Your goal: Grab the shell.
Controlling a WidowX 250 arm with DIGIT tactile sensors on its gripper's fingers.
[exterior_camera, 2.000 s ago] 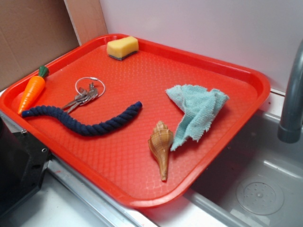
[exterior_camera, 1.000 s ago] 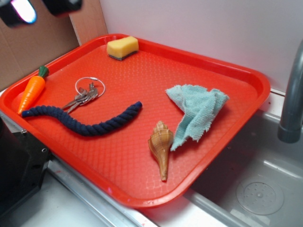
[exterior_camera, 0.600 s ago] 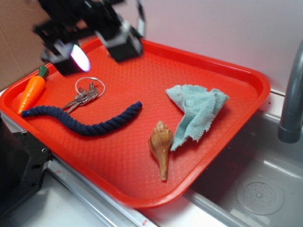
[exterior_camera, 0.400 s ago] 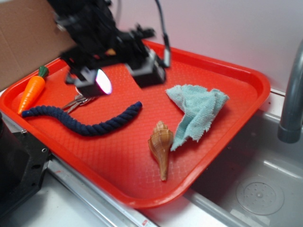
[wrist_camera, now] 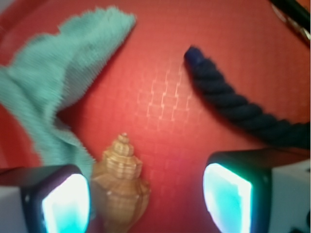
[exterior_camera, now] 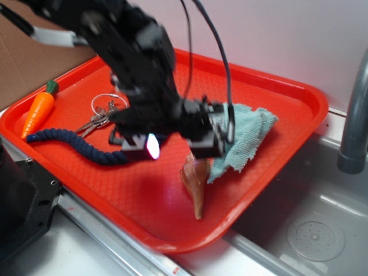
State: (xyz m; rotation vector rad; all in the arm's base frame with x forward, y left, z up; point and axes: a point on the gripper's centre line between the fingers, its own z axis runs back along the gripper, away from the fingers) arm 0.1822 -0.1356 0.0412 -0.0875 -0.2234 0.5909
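The tan-brown spiral shell (exterior_camera: pixel 196 185) lies on the red tray (exterior_camera: pixel 287 92), thin point toward the front edge. Its ridged top is partly hidden by my gripper (exterior_camera: pixel 172 146), which hovers open just above it. In the wrist view the shell (wrist_camera: pixel 121 184) sits between the two lit fingers, close to the left finger (wrist_camera: pixel 65 204) and well apart from the right one (wrist_camera: pixel 228 199). Nothing is held. The gripper (wrist_camera: pixel 146 201) is spread wide over the tray (wrist_camera: pixel 160 58).
A teal cloth (exterior_camera: pixel 247 135) lies right beside the shell, touching its left side in the wrist view (wrist_camera: pixel 53 97). A navy rope (exterior_camera: pixel 69 141) (wrist_camera: pixel 233 104), keys (exterior_camera: pixel 100 118) and an orange carrot (exterior_camera: pixel 37 112) lie to the left. A faucet (exterior_camera: pixel 353 126) and sink (exterior_camera: pixel 310 230) stand to the right.
The arm has come in from the upper left across the tray and dropped over the shell. The gripper stayed open. The shell and other objects have not moved.
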